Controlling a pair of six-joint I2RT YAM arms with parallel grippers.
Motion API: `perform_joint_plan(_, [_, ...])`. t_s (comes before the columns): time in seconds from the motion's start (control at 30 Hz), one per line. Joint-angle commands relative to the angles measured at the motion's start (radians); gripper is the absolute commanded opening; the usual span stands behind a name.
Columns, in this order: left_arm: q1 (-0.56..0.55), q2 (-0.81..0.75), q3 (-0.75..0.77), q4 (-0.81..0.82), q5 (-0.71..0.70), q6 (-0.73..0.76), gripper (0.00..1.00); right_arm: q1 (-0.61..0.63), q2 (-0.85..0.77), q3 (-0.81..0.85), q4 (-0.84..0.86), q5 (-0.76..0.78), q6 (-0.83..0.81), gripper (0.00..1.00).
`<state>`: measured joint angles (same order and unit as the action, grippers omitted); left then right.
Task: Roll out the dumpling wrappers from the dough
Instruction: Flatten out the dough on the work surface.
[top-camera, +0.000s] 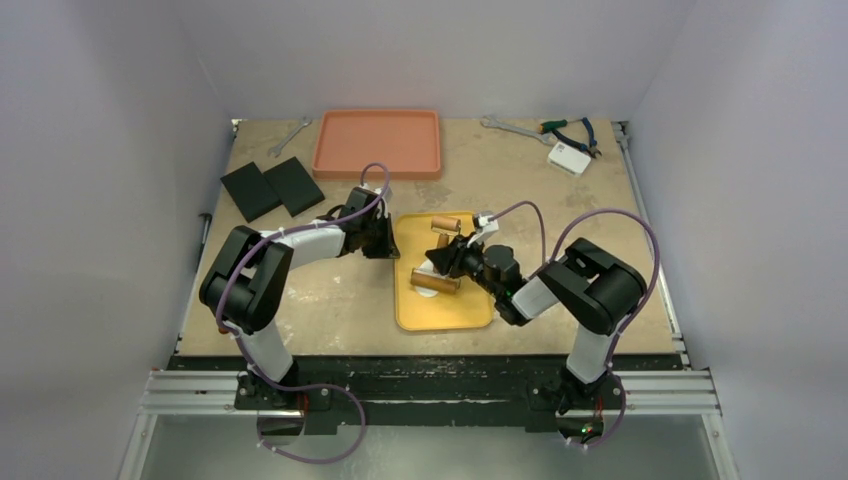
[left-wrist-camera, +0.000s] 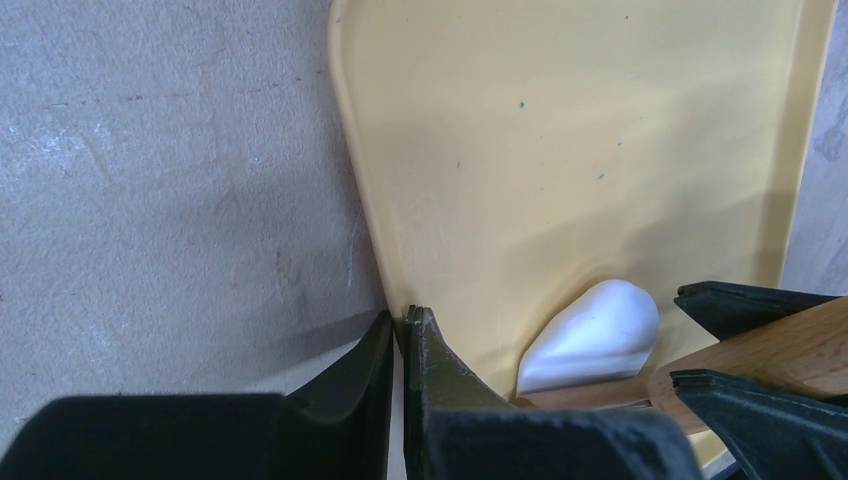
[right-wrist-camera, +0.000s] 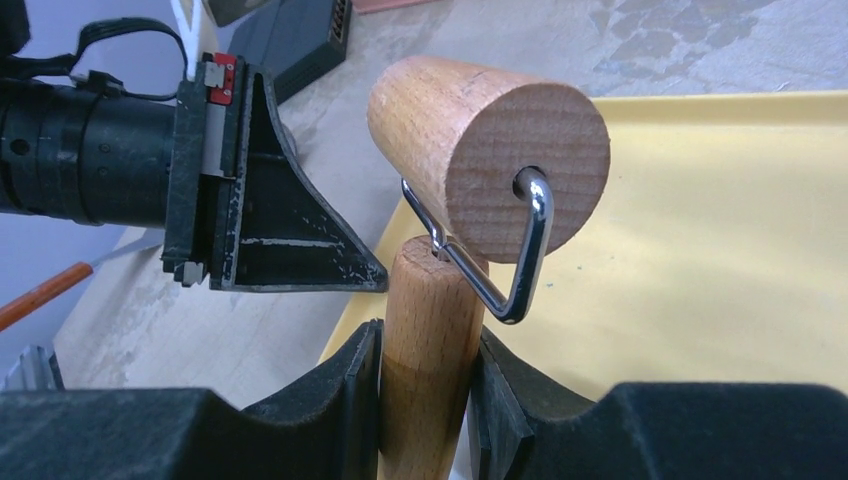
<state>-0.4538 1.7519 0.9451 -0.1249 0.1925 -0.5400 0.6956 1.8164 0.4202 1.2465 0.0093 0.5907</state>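
Note:
A yellow tray (top-camera: 462, 312) lies in the middle of the table. On it rests a white lump of dough (left-wrist-camera: 595, 335), teardrop-shaped and thick. No flat dumpling wrappers show in any view. My right gripper (right-wrist-camera: 428, 345) is shut on the wooden handle (right-wrist-camera: 430, 300) of a roller. The roller's wooden barrel (right-wrist-camera: 490, 150) hangs on a wire bracket above the tray. In the top view the roller's other barrel lies across the dough. My left gripper (left-wrist-camera: 403, 325) is shut on the yellow tray's left rim (left-wrist-camera: 352, 180).
An orange tray (top-camera: 378, 142) stands at the back. Two black pads (top-camera: 270, 188) lie at the back left, with a wrench (top-camera: 290, 135) beyond them. At the back right are another wrench (top-camera: 510, 127), pliers (top-camera: 572, 130) and a white box (top-camera: 568, 158).

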Motion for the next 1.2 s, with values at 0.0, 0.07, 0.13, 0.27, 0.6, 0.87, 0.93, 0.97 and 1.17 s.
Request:
perform_joint_plan(0.0, [0.012,-0.045,0.003,-0.009,-0.006,0.027,0.00,-0.044,-0.002,0.026,-0.361,0.007,-0.167,0.00])
perform_joint_plan(0.07, [0.012,-0.043,0.003,-0.009,-0.009,0.029,0.00,-0.045,-0.005,0.060,-0.400,0.002,-0.185,0.00])
perform_joint_plan(0.13, [0.012,-0.046,0.001,-0.007,-0.011,0.029,0.00,-0.045,0.000,0.066,-0.403,-0.006,-0.190,0.00])
perform_joint_plan(0.27, [0.013,-0.049,0.001,-0.006,-0.012,0.029,0.00,-0.013,0.012,0.032,-0.382,-0.001,-0.209,0.00])
perform_joint_plan(0.6, [0.014,-0.045,0.007,-0.006,-0.013,0.028,0.00,0.076,0.001,-0.085,-0.307,-0.005,-0.123,0.00])
perform_joint_plan(0.87, [0.015,-0.048,0.007,-0.008,-0.015,0.028,0.00,0.116,-0.038,-0.075,-0.378,0.011,-0.134,0.00])
perform_joint_plan(0.93, [0.015,-0.047,0.007,-0.008,-0.015,0.028,0.00,0.138,-0.051,-0.065,-0.417,0.023,-0.142,0.00])
perform_joint_plan(0.97, [0.015,-0.046,0.007,-0.007,-0.013,0.028,0.00,0.145,-0.055,-0.063,-0.426,0.030,-0.142,0.00])
perform_joint_plan(1.17, [0.016,-0.049,0.006,-0.005,-0.013,0.028,0.00,0.153,-0.075,-0.071,-0.442,0.044,-0.140,0.00])
